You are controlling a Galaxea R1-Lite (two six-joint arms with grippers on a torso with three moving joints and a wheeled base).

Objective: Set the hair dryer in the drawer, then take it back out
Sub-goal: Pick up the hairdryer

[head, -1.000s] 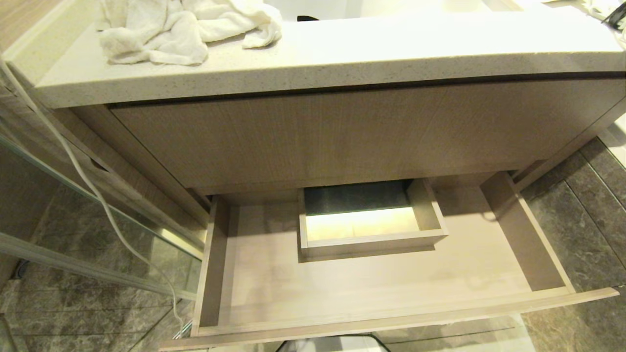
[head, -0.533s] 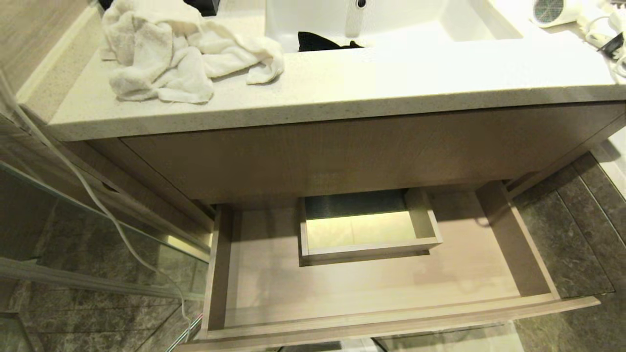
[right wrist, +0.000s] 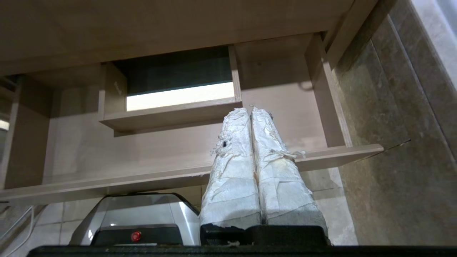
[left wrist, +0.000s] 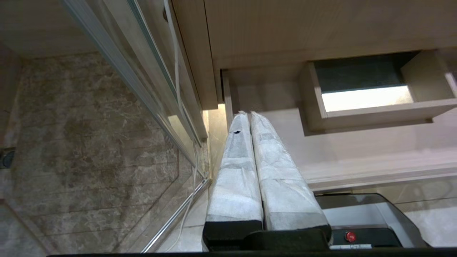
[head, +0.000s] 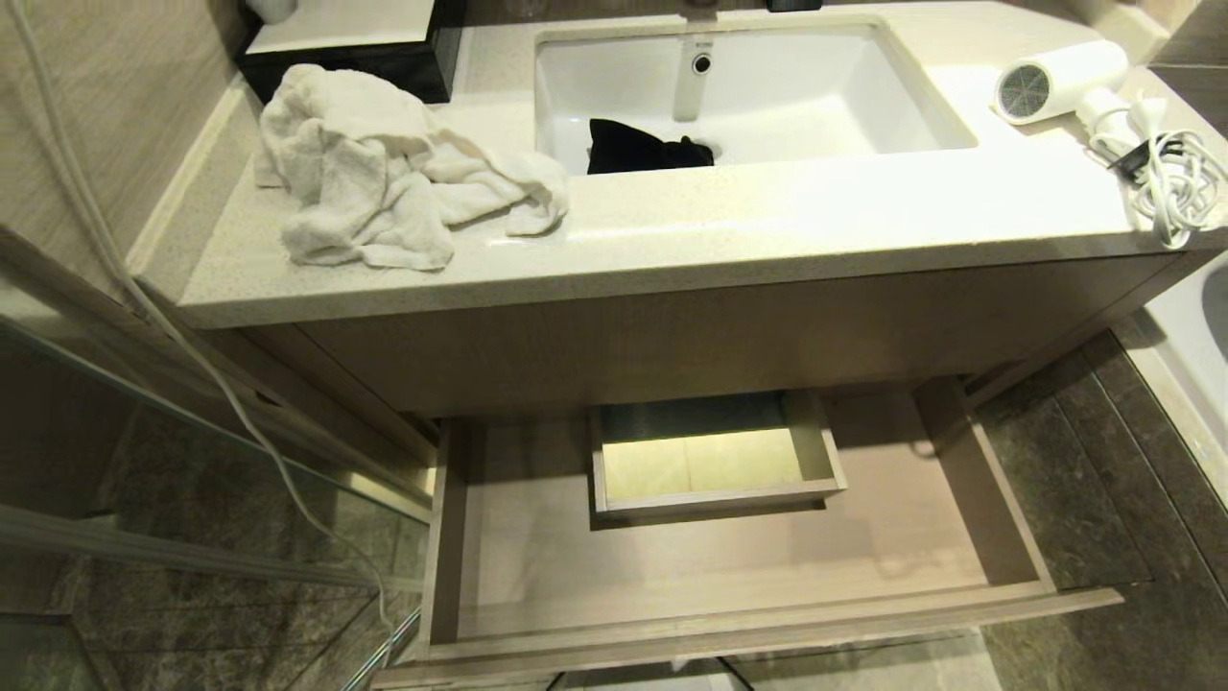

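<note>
Camera viewpoint has risen and tilted back; the whole scene has shifted downward in the head view, with no object displaced. The counter top is now shown more fully. The sink, partly out of view a second ago, is visible complete. The hair dryer and its coiled cord have entered view at the counter's right end. The drawer appears lower and smaller.

Left end effector being held low, white-wrapped fingers pressed together, nothing gripped. Right end effector being held likewise, fingers closed tight, empty. Neither arm being shown in head view.
</note>
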